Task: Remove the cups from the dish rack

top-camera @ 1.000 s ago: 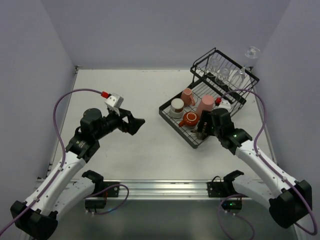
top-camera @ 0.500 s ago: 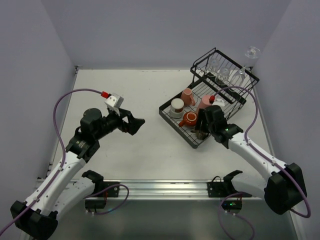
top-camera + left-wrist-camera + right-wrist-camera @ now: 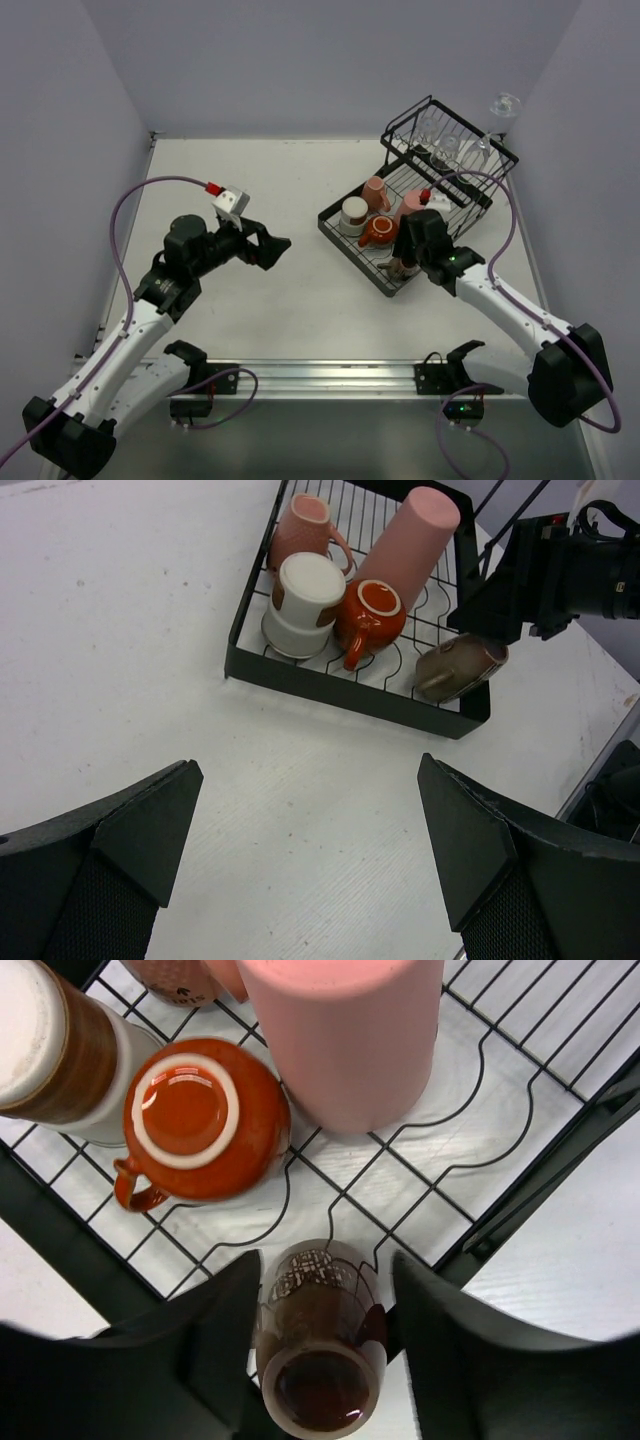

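The black wire dish rack (image 3: 350,257) stands right of centre, also in the left wrist view (image 3: 340,688). On its flat tray are a tall pink tumbler (image 3: 410,208), a small pink mug (image 3: 376,192), a cream cup (image 3: 353,213) and an orange-red mug (image 3: 377,231). Clear glasses (image 3: 440,145) stand in the raised basket. My right gripper (image 3: 325,1265) is closing on the dark brown mug (image 3: 320,1360), which lies on its side at the tray's near corner (image 3: 458,667), mouth toward the wrist camera. My left gripper (image 3: 310,770) is open and empty over bare table, left of the rack.
A clear stemmed glass (image 3: 503,105) shows past the rack at the back right. The right wall runs close behind the rack. The orange-red mug (image 3: 200,1120) and pink tumbler (image 3: 345,1030) stand just beyond the brown mug.
My right gripper has moved a little further onto the rack's near corner, and the brown mug now shows between its fingers. The left arm has barely moved.
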